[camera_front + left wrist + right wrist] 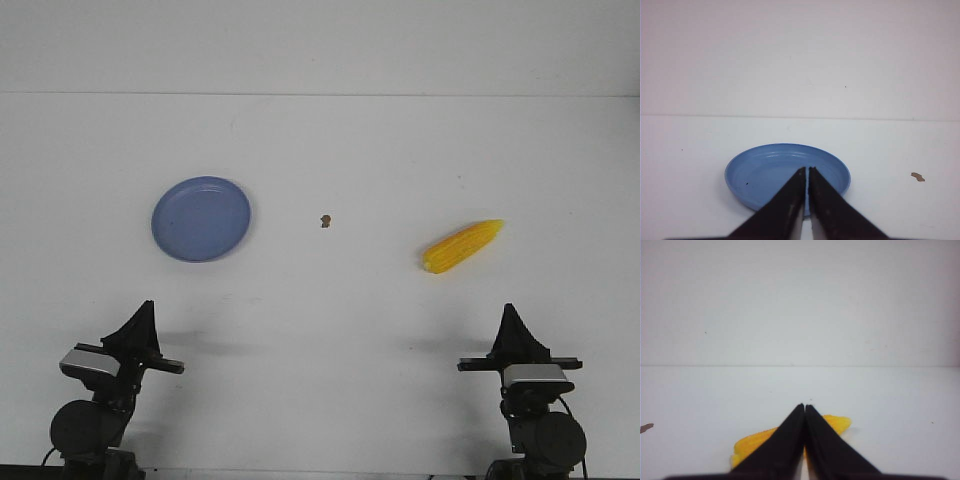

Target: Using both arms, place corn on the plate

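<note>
The yellow corn [462, 245] lies on the white table at the right, its pointed end toward the far right. The blue plate [201, 218] sits empty at the left. My left gripper [144, 310] is shut and empty at the near left, well short of the plate; the plate [765, 172] shows just beyond its tips [806, 170] in the left wrist view. My right gripper [511, 312] is shut and empty at the near right, short of the corn; the corn [752, 442] shows partly hidden behind its tips [804, 406] in the right wrist view.
A tiny brown speck [325, 220] lies on the table between plate and corn; it also shows in the left wrist view [918, 176]. The table's far edge meets a white wall.
</note>
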Available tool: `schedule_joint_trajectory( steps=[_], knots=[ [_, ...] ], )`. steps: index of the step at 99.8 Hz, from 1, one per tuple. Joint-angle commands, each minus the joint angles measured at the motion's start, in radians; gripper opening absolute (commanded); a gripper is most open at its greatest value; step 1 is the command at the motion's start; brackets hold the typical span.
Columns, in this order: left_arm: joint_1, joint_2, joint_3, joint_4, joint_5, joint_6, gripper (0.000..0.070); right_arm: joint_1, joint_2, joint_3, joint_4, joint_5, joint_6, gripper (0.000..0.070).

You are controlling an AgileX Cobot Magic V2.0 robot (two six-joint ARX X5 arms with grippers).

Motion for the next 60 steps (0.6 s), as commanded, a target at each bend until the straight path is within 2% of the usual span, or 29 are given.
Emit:
schedule_joint_trajectory(
  steps=[1,19,37,46,60],
  knots=[
    [-0.001,-0.001,-0.019,0.014,-0.002,0.004,0.0012,0.002,-0.002,-0.002,0.01,0.0,0.01,0.0],
    [-0.001,-0.001,0.0,0.011,-0.002,-0.001,0.0012,0.002,-0.002,-0.002,0.059,0.0,0.01,0.0],
    [-0.001,0.01,0.087,-0.06,-0.003,-0.068,0.0012,0.003,-0.002,0.022,0.103,0.0,0.015,0.0],
    [-0.001,0.039,0.162,-0.13,-0.003,-0.092,0.0012,0.003,-0.001,0.076,0.037,0.0,0.019,0.0],
    [-0.001,0.134,0.312,-0.255,-0.003,-0.095,0.0012,0.0,0.035,0.195,-0.135,0.008,0.018,0.0]
  ],
)
